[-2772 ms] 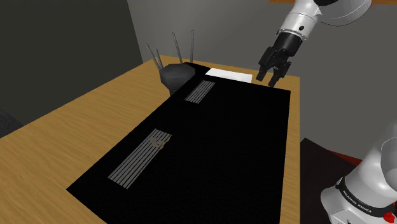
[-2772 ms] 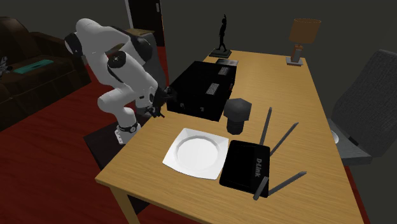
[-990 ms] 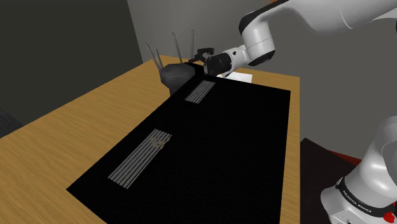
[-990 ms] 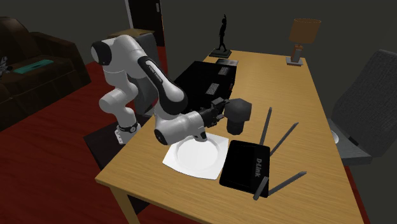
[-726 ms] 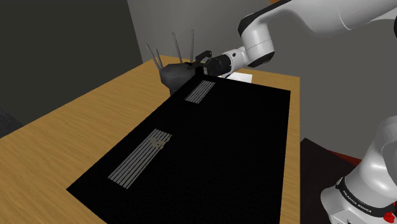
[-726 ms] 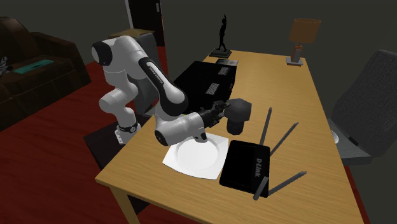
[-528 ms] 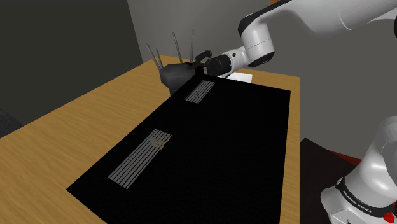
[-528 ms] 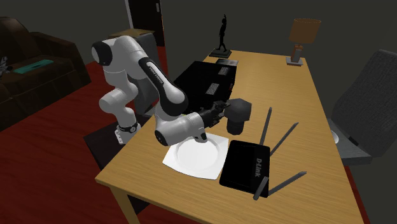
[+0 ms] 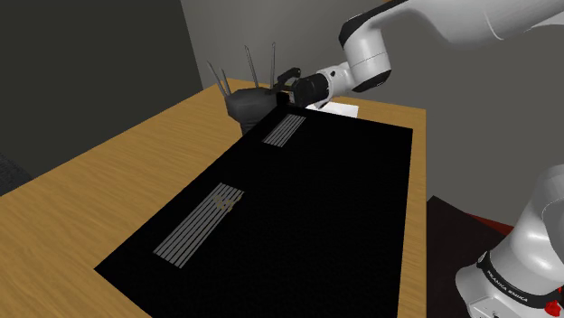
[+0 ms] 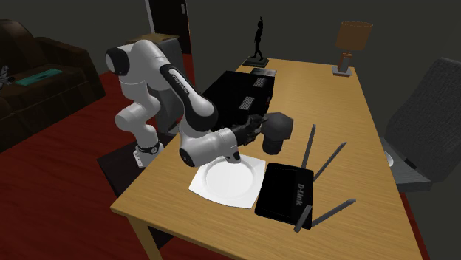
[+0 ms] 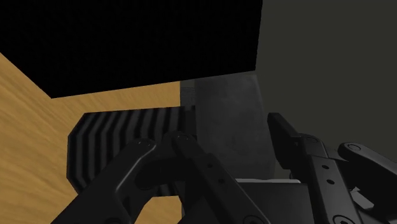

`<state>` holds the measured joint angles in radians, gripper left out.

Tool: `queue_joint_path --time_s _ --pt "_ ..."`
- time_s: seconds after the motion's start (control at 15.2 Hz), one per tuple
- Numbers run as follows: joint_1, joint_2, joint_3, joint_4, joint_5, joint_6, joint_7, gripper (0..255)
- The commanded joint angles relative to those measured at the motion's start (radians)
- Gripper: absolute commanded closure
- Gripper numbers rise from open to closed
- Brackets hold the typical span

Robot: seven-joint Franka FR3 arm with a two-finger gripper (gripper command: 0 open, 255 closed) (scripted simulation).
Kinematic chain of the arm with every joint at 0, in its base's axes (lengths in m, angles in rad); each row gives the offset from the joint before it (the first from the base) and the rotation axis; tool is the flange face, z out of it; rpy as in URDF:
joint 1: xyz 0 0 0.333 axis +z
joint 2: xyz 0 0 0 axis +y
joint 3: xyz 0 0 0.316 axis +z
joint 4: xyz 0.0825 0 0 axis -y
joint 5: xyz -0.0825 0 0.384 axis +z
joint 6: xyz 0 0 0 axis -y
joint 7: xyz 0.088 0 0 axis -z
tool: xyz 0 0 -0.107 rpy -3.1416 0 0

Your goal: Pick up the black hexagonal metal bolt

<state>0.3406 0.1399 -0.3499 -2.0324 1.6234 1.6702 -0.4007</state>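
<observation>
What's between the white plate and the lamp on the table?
In the second exterior view the black bolt is between the white plate and the lamp; beyond it, the wooden table is bare up to the lamp.

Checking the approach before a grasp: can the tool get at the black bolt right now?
Probably yes. The tool is right at the side of the bolt, which stands on the table beside the black box, and nothing sits between them.
</observation>
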Motion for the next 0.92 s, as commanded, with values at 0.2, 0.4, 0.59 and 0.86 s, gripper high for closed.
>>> queue_joint_path --time_s 0.2,0.4,0.59,0.86 --pt "0.003 -0.033 -0.001 0.019 -0.013 0.008 0.048 255" --pt "0.005 -0.050 0.000 0.033 -0.021 0.014 0.079 255" --pt "0.006 -0.067 0.000 0.049 -0.029 0.019 0.111 255" --pt "0.007 -0.078 0.000 0.061 -0.034 0.022 0.133 255"
